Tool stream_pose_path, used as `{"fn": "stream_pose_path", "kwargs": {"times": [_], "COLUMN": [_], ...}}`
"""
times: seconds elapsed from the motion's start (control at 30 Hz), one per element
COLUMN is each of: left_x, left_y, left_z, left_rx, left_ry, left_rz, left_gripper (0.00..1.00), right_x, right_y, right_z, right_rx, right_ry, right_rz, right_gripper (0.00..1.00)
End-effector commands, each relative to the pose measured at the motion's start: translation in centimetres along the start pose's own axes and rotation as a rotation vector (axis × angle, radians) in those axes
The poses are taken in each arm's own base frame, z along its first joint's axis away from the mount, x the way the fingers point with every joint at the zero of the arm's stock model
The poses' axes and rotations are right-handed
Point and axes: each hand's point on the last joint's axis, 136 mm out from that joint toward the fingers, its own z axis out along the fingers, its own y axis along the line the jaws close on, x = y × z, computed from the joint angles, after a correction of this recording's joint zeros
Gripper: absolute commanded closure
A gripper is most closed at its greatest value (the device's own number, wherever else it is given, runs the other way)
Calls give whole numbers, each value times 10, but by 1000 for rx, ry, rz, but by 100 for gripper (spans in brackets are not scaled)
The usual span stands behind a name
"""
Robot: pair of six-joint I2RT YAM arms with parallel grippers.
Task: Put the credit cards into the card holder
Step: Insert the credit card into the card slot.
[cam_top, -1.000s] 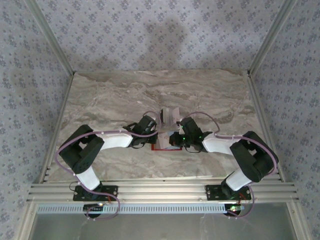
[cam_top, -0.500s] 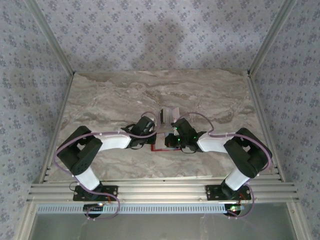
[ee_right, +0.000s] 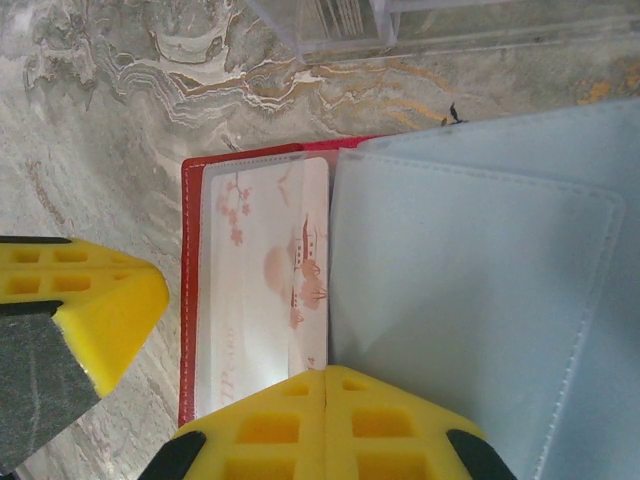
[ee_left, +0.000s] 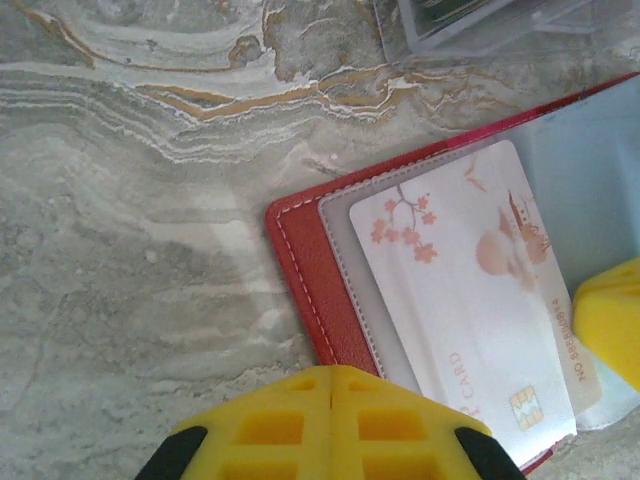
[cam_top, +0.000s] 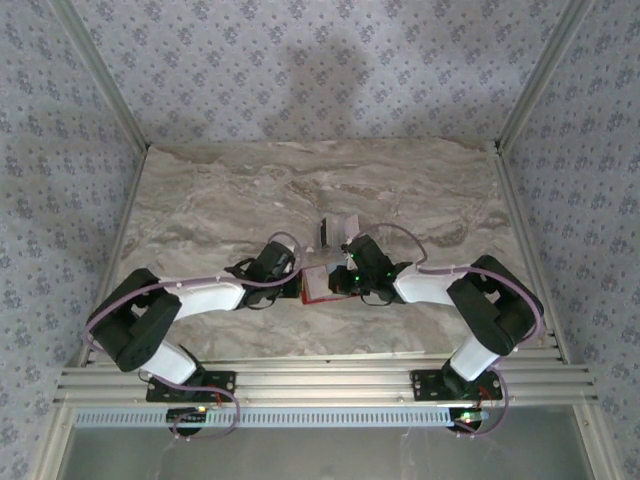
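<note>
Arms from both sides reach in over the marble table [cam_top: 220, 200]. In the top view we see the left gripper [cam_top: 296, 284] and right gripper [cam_top: 336, 283] meeting at the red card holder [cam_top: 318, 298], which lies open near table centre, just in front of a clear box [cam_top: 338, 232]. Jaws are too small to read here.

Left wrist cam: left gripper [ee_left: 331, 378] clenched, yellow pads pressed together w/ nothing btwn them. We see the card holder [ee_left: 300, 262] flat on the marble, w/ a pale credit card [ee_left: 470, 300] in pink blossom print lying in its clear sleeve. One of the right gripper's yellow fingers [ee_left: 612, 322] sits at the card's far side.

Right wrist cam: right gripper [ee_right: 328, 388] likewise clenched, but most likely on the edge of a thin page, tips over the line where the credit card [ee_right: 268, 270] meets the grey-blue pocket pages [ee_right: 470, 300]. Left gripper's yellow finger [ee_right: 95, 300] hangs just beside the holder's red edge.
</note>
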Motion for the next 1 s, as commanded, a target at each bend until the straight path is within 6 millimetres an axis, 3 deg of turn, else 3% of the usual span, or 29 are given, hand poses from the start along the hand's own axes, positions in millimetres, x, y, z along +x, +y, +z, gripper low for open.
{"fn": "stream_pose_path", "kwargs": {"times": [0.0,0.33,0.53,0.67,0.8,0.97], "left_x": [-4,3,4,5,5,5], "left_y": [-4,-13,-11,-6,-1,2], "left_z": [-1,26,26,21,17,19], "left_rx": [22,39,27,7,-17,-27], "left_ry": [-6,54,50,42,36,44], "left_rz": [-8,1,1,10,20,25], "left_gripper": [97,100,100,100,99,98], "right_x": [-7,-4,3,3,0,-8], "right_y": [6,18,27,27,22,16], "right_z": [3,5,16,12,-3,-23], "right_rx": [-10,-26,-38,-24,41,133], "right_ry": [-4,9,38,32,11,-19], "right_rz": [-10,-44,-70,-89,-118,-154], "right_gripper": [100,100,100,100,72,61]}}
